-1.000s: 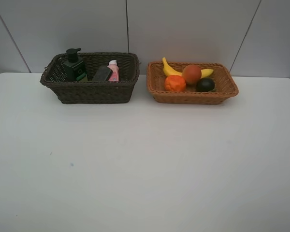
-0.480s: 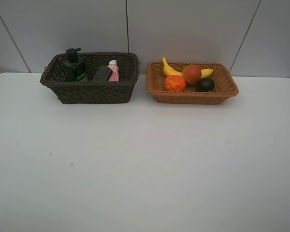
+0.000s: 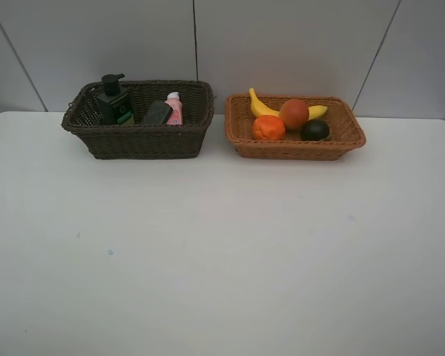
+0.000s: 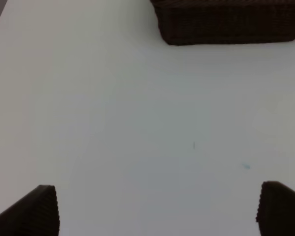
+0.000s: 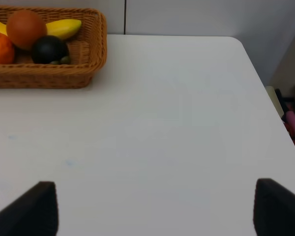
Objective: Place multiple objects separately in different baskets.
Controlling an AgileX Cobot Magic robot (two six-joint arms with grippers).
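The fruits already lie in the shallow light orange-tan wicker basket (image 3: 295,127) at the back right of the white table (image 3: 222,245): a curved yellow banana (image 3: 262,106), a bumpy orange tangerine (image 3: 268,127), a red-orange ball fruit (image 3: 294,113) and a dark green round fruit (image 3: 315,130). The banana lies along the far wall, its long axis running roughly side to side, one tip rising toward the back left corner, the other showing past the red-orange ball on the right. The ball rests against the banana, with the tangerine and the dark fruit in front of it, all close together.

Just beside it to the left stands the deep dark brown wicker basket (image 3: 137,122). In it the dark green pump bottle (image 3: 113,100) stands upright, pump head up; the pink bottle (image 3: 175,109) also stands with its white cap up, and a black eraser block (image 3: 156,113) leans tilted just beside it. I cannot find a white marker; it may be hidden behind the wall.

My left gripper (image 4: 155,209) hangs over bare table with its fingers spread wide, holding nothing, the brown basket well ahead of it. My right gripper (image 5: 155,209) is the same: fingers wide apart, empty, the tan basket off ahead.

I judge the sorting done or nearly so. The sound course for me is to keep both arms clear of the baskets and nudge neither rim.
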